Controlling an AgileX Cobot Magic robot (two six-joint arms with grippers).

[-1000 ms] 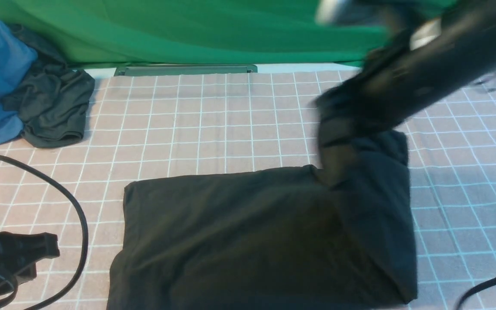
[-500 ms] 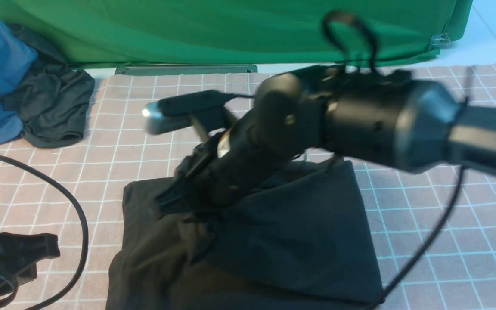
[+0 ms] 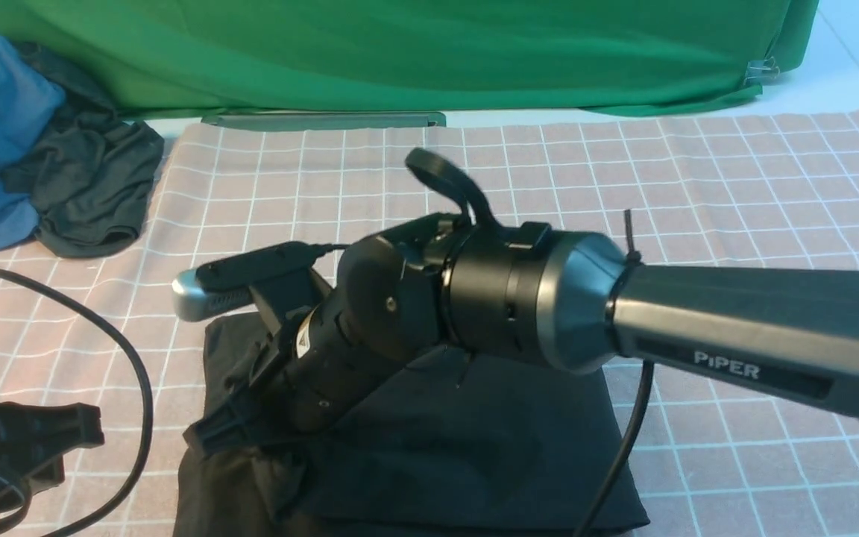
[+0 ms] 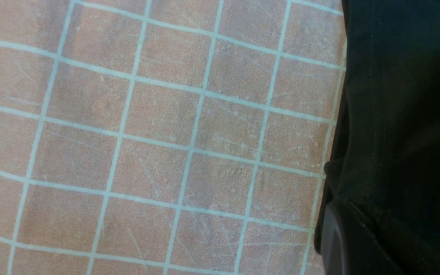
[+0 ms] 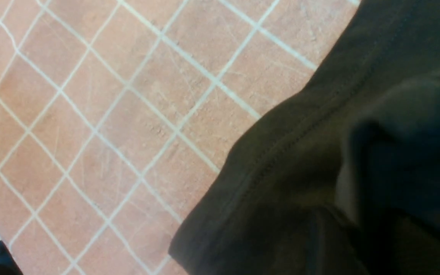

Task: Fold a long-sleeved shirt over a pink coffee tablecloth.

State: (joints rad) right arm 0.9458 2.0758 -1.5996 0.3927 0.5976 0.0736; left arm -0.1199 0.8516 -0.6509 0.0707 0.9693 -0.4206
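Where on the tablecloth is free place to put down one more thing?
Free: the wide far strip of the pink tablecloth, between the green cloth and the right arm; also the near right corner, beside the shirt. Crowded: the left side, with the garment pile and the cable.
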